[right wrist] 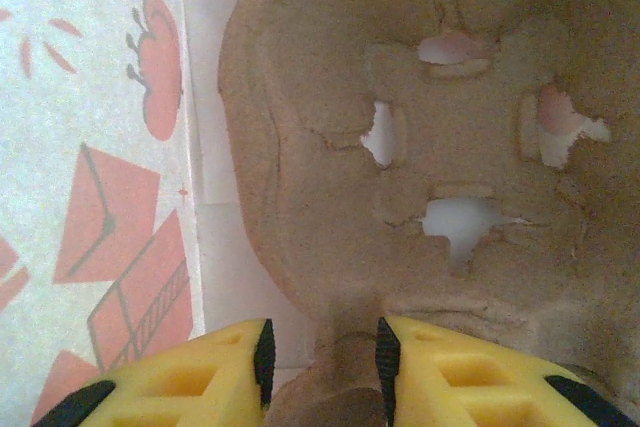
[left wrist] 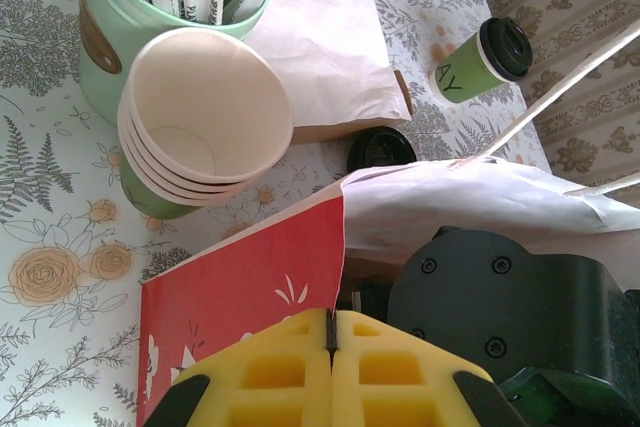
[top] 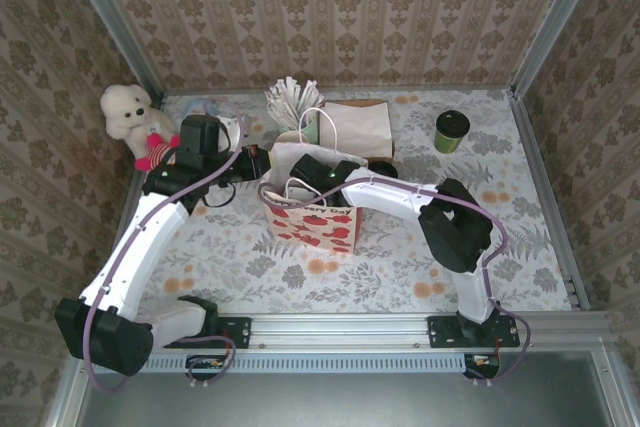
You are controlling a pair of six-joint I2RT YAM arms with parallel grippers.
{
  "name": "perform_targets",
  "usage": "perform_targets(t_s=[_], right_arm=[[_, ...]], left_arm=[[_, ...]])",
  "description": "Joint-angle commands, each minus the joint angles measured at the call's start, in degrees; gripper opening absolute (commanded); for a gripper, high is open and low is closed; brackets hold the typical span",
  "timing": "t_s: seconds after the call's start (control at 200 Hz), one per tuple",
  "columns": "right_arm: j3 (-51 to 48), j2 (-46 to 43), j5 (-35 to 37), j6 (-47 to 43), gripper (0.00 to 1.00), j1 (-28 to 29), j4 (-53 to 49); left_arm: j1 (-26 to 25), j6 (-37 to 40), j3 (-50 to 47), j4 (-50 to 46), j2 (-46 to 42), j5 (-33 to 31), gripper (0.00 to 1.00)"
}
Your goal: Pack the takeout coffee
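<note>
The takeout coffee (top: 452, 131), a green cup with a black top, stands upright at the back right of the table, apart from both arms; the left wrist view has the takeout coffee (left wrist: 480, 59) at its upper right. A red and white gift bag (top: 310, 227) stands open at the middle. My left gripper (left wrist: 331, 322) is shut on the edge of the gift bag (left wrist: 250, 277). My right gripper (right wrist: 320, 357) reaches down into the bag (right wrist: 100, 197), jaws apart around a rib of a brown pulp cup carrier (right wrist: 480, 147) lying in the bottom, with a gap at the left pad.
A stack of cream-lined cups (left wrist: 200, 127) stands beside a green jar of stirrers (left wrist: 110, 37) behind the bag. A flat paper bag (top: 358, 125) and a black lid (left wrist: 382, 150) lie nearby. A plush toy (top: 135, 122) sits at the back left. Walls enclose the table.
</note>
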Motion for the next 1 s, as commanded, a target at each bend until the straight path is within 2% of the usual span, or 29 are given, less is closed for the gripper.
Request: perform_targets(t_s=[0.0,0.21,0.54,0.705,0.995], right_arm=[[-0.3,-2.5,-3.2,-0.6,0.41,0.0,-0.9],[-0.9,-2.8,-9.6,-0.6,0.49,0.0,-1.7],[0.9,-0.3,-5.5,-3.8,0.64,0.0,-2.4],[2.3,-1.1,-4.6,-5.0,0.65,0.1,-3.6],[2.8,-2.6,-8.7,-5.7,0.62,0.0,-6.6]], left_arm=[[0.5,-0.3,-0.2,-0.4,-0.1,0.9,0.02],[0.5,-0.3,-1.4,0.7,-0.8,0.6,0.02],[0.8,-1.2,-2.1,2.9,-1.6,0.7,0.00],[1.0,-0.6,-2.1,2.1,-1.9,2.0,0.00],[1.1,-1.7,-3.5,3.7,-2.8,2.1,0.00]])
